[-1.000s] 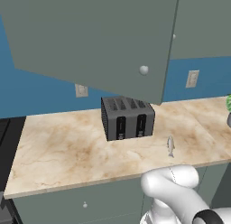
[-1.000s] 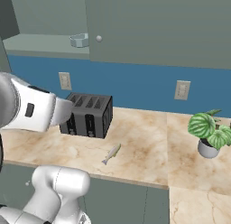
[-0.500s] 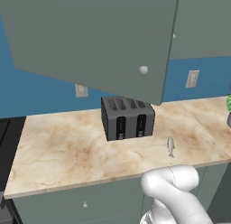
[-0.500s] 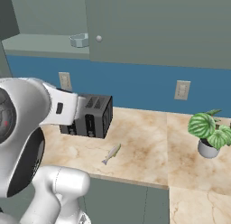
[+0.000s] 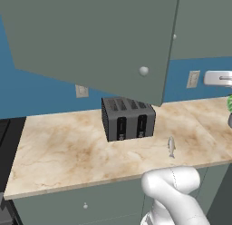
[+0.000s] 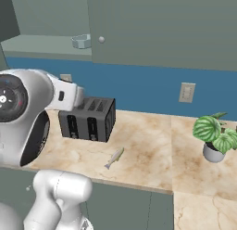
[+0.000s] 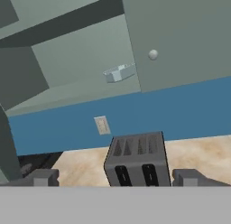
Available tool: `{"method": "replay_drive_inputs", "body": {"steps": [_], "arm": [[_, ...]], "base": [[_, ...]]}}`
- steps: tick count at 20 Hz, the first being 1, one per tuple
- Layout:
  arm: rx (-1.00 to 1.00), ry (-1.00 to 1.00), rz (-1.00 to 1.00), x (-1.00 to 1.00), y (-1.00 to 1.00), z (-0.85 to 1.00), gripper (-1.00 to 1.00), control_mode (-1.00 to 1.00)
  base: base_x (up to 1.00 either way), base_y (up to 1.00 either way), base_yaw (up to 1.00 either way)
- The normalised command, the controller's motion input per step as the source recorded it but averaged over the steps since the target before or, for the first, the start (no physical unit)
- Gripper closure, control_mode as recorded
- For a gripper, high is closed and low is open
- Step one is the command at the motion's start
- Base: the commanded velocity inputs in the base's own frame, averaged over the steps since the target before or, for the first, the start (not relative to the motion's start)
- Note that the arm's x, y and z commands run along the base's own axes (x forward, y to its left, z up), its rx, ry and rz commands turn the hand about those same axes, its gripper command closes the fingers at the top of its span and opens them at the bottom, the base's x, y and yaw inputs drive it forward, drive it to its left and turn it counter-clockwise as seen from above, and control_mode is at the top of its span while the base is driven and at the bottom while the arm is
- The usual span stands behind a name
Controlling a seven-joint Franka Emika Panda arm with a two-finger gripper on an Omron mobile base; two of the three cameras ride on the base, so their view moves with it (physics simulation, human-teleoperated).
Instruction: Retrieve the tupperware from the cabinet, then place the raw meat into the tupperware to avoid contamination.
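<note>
The cabinet [image 7: 81, 56] stands with its left door swung open. On its bottom shelf sits the tupperware [image 7: 119, 73], small and pale blue-grey, also seen from the right as the tupperware [image 6: 82, 41]. The raw meat, a slim silvery fish [image 5: 171, 147], lies on the marble counter right of the toaster; it is the fish [image 6: 114, 158] near the front edge. My gripper [image 7: 116, 178] is open with nothing between its fingertips. It is well short of the cabinet and points at it from over the counter, the tupperware above and ahead.
A dark four-slot toaster [image 5: 128, 117] stands mid-counter under the shelf. The open cabinet door [image 5: 90, 38] hangs out over the counter [image 5: 59, 147]. The closed right door has a round knob [image 7: 153, 54]. A potted plant [image 6: 215, 138] stands at the far right. My arm's big joint [image 6: 18, 113] is close at left.
My arm has swung up and away from the camera in the right base view, where it now looks smaller. A white part of it has come in at the left base view's right edge.
</note>
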Motion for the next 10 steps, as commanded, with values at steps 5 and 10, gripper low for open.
{"method": "replay_drive_inputs", "body": {"steps": [5,10], "arm": [[0.05,0.04,0.06,0.37,0.2,0.0,-1.0,-1.0],[0.05,0.03,0.11,0.36,0.16,0.0,-1.0,-1.0]], "base": [[0.0,0.0,0.0],[0.0,0.0,0.0]]}}
